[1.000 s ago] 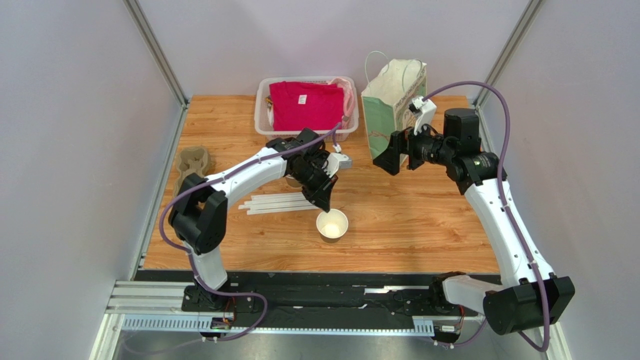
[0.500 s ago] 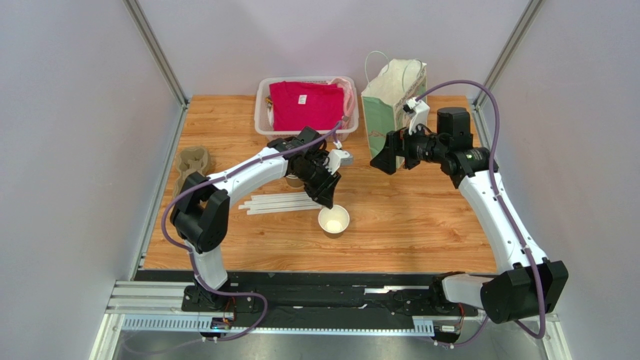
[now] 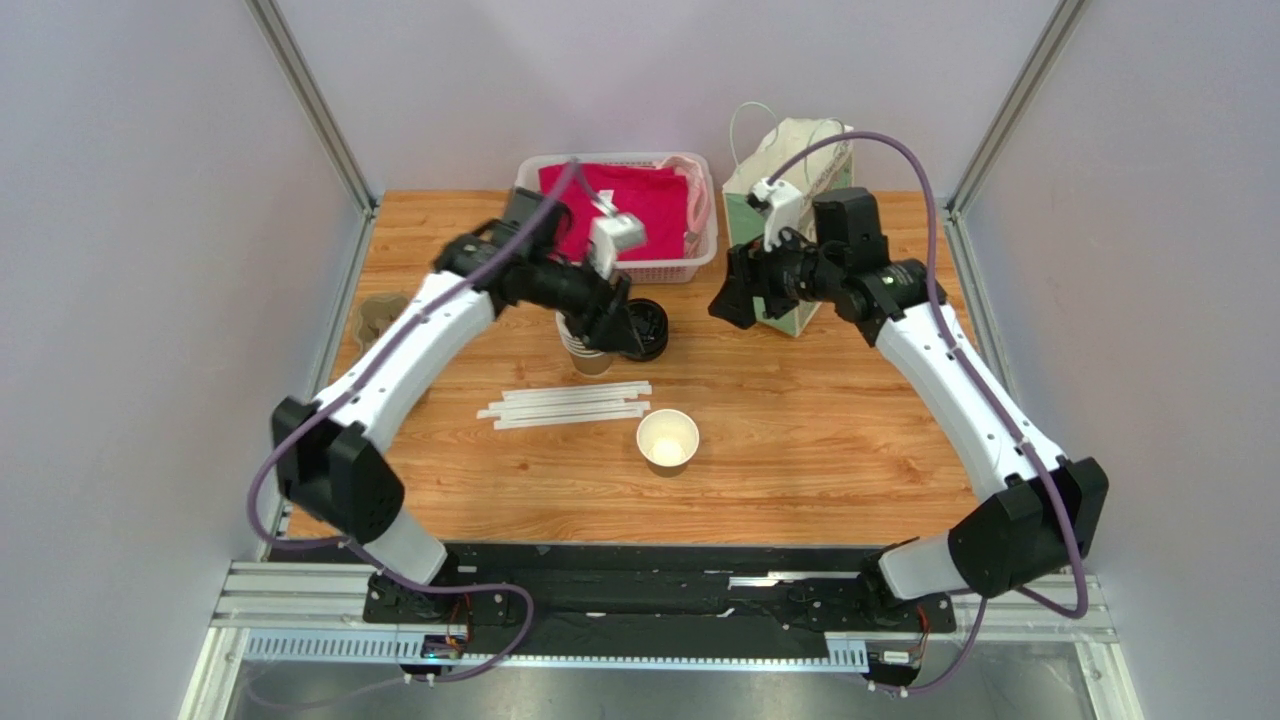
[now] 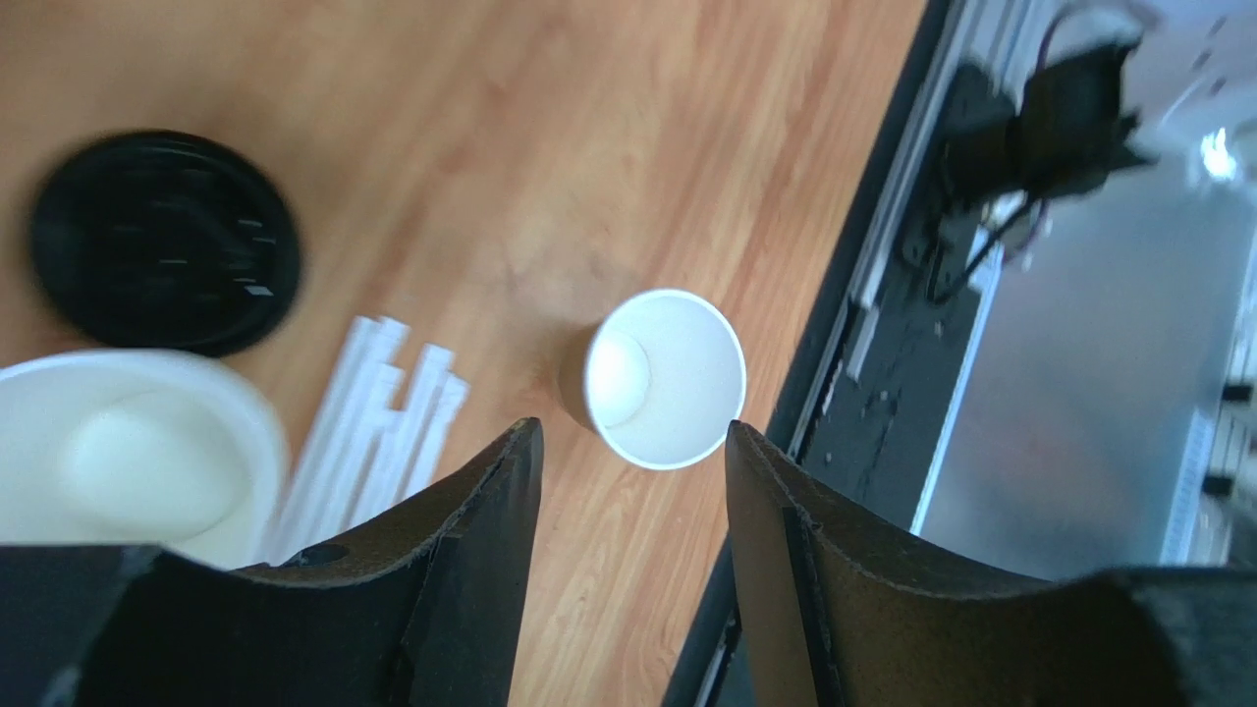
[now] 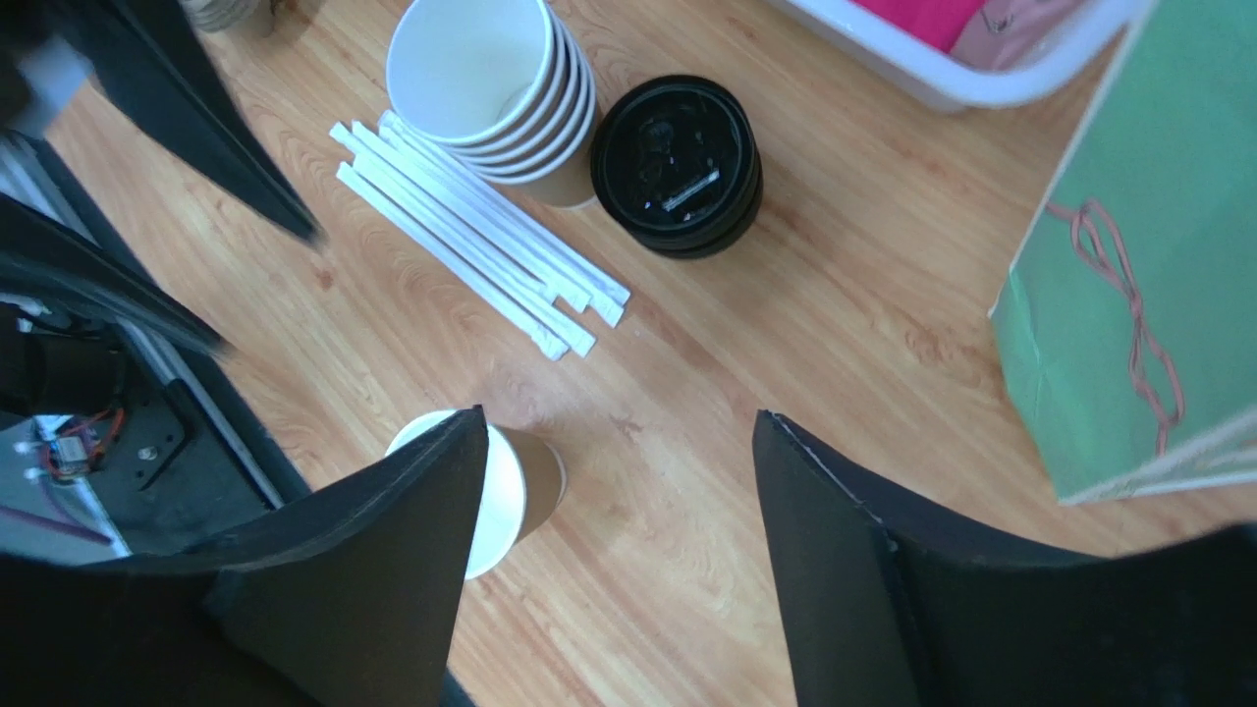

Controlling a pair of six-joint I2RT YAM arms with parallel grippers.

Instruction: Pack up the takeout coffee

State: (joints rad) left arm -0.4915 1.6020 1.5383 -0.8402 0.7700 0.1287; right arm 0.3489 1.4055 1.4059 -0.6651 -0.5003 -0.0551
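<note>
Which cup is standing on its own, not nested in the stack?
The lidless cup standing alone in front of the straws; the nested stack stands farther back, beside the black lids.

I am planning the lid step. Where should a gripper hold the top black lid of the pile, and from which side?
Probably by its rim, from straight above, one finger each side. The top black lid lies flat on the pile, so only its edge gives a hold. Avoid the side beside the cup stack.
</note>
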